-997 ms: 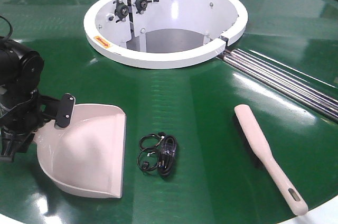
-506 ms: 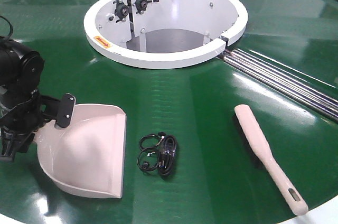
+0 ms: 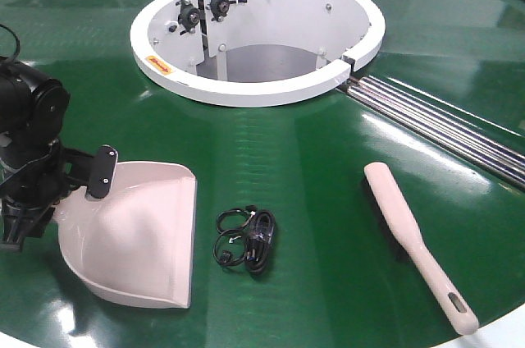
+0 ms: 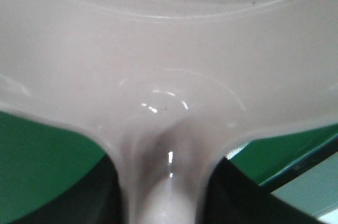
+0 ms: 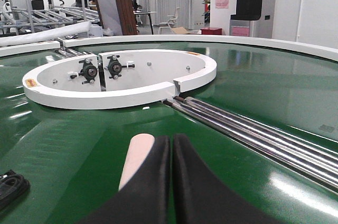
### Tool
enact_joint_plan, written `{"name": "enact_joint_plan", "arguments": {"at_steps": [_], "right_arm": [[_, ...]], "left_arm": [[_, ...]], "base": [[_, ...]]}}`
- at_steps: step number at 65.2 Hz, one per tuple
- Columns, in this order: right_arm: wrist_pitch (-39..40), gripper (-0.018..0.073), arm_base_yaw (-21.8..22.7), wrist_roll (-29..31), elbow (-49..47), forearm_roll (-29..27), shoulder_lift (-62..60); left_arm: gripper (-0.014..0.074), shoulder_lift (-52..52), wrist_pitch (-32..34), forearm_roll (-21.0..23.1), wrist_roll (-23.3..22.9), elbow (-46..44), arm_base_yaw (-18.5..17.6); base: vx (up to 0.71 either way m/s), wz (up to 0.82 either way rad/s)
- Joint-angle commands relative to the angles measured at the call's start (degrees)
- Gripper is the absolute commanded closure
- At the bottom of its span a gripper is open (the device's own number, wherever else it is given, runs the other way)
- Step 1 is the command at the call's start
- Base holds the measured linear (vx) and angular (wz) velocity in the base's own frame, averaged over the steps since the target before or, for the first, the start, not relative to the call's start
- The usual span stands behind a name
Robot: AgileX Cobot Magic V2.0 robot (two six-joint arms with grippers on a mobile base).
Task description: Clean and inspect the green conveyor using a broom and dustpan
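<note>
While left pincer (image 4: 163,203) is pinching wide beige dustpan (image 3: 135,237) on glossy green conveyor (image 3: 312,159), nothing is shifting; right pincer (image 5: 170,150), pressed together, is hovering short of slim beige broom (image 3: 410,237); sweeping is not starting.

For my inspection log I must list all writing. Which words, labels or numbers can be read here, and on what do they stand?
Nothing can be read.
Orange stickers on the white hub: too small.
Pink wall notice: blurred.
Faint mark on the green conveyor: illegible.
</note>
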State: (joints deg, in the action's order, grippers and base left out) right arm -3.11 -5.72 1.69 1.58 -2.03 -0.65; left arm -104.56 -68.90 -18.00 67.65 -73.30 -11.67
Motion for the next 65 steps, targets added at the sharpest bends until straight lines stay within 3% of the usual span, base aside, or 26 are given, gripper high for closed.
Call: {"name": "enact_joint_plan", "arguments": {"at_steps": [1,29,43,49,65], "right_arm": [[4.1,0.0568,0.3,0.3,0.2,0.5,-0.6],[4.3,0.0568,0.3,0.3,0.2,0.5,-0.6],[10.5,0.0568,0.3,1.1,-1.9,1.0,-0.6],[8.0,0.0568,0.3,-0.4,-6.7,0.6,0.9],[-8.1,0.0568,0.3,-0.8,-23.9,-2.1,16.3]], "left_arm": [[0.0602,2.8,-1.4,-0.2,0.1,-1.0,-0.5],[0.0602,2.8,-1.4,-0.2,0.1,-1.0,-0.5],[0.0603,2.8,-1.4,-0.2,0.1,-1.0,-0.5],[0.0603,2.8,-1.4,-0.2,0.1,-1.0,-0.5],[0.0603,2.8,-1.4,-0.2,0.1,-1.0,-0.5]], "base": [[0.0,0.0],[0.0,0.0],[0.0,0.0],[0.0,0.0],[0.0,0.0]]}}
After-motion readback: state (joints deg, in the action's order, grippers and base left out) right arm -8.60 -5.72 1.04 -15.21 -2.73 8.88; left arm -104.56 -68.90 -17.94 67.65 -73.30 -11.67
